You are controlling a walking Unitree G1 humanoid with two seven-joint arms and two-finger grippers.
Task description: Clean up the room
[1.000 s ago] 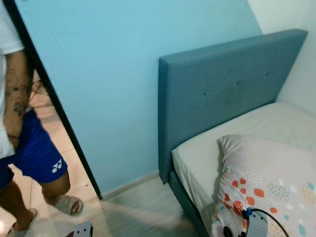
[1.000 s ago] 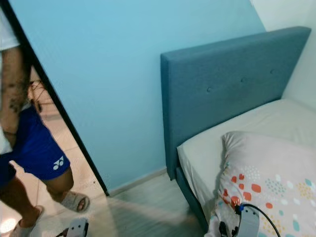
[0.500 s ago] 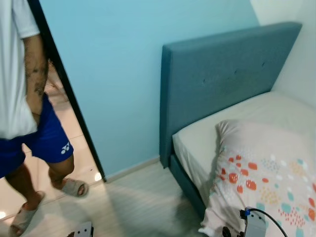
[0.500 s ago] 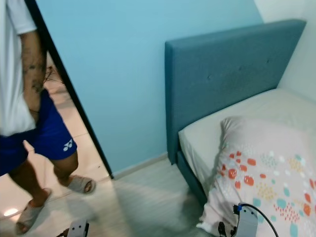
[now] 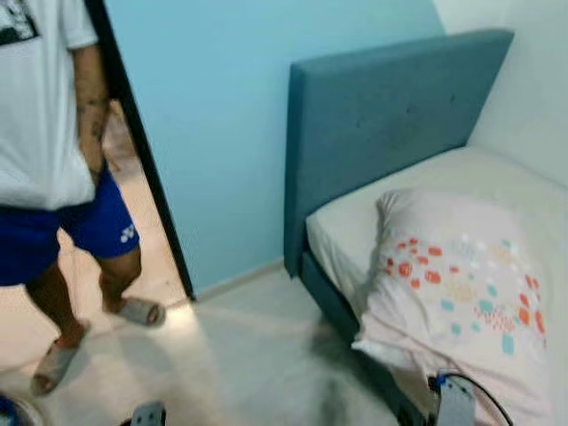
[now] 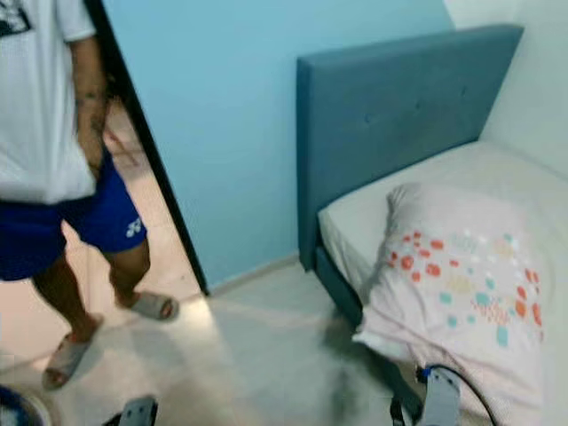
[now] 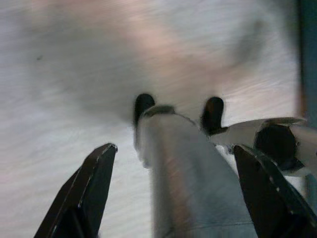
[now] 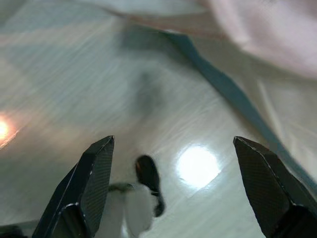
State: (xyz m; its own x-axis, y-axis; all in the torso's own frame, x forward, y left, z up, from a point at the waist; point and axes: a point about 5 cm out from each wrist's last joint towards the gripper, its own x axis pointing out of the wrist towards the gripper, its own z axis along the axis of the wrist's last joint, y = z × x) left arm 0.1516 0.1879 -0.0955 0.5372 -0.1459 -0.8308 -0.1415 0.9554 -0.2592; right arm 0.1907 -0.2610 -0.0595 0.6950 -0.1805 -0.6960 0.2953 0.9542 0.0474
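Observation:
A pale pink pillow (image 5: 457, 293) with coloured dots lies on the bed (image 5: 506, 173), its corner hanging over the near edge. Behind it stands the blue padded headboard (image 5: 382, 115). Both of my arms hang low: the left wrist (image 5: 148, 414) and the right wrist (image 5: 454, 404) show at the bottom edge. In the left wrist view my left gripper (image 7: 174, 147) is open over pale floor, with my own leg (image 7: 183, 173) beyond it. In the right wrist view my right gripper (image 8: 173, 140) is open above the floor beside the bed frame (image 8: 223, 84), holding nothing.
A person (image 5: 44, 133) in a white shirt, blue shorts and sandals stands in the doorway at the left, beside the dark door frame (image 5: 142, 151). A light blue wall (image 5: 213, 115) runs to the headboard. Pale wooden floor (image 5: 240, 355) lies before the bed. Something blue (image 5: 7, 413) sits at the bottom left.
The whole picture has shifted, so my head has moved: more floor and more of the person show now. The person still stands in the doorway. My arms still hang low.

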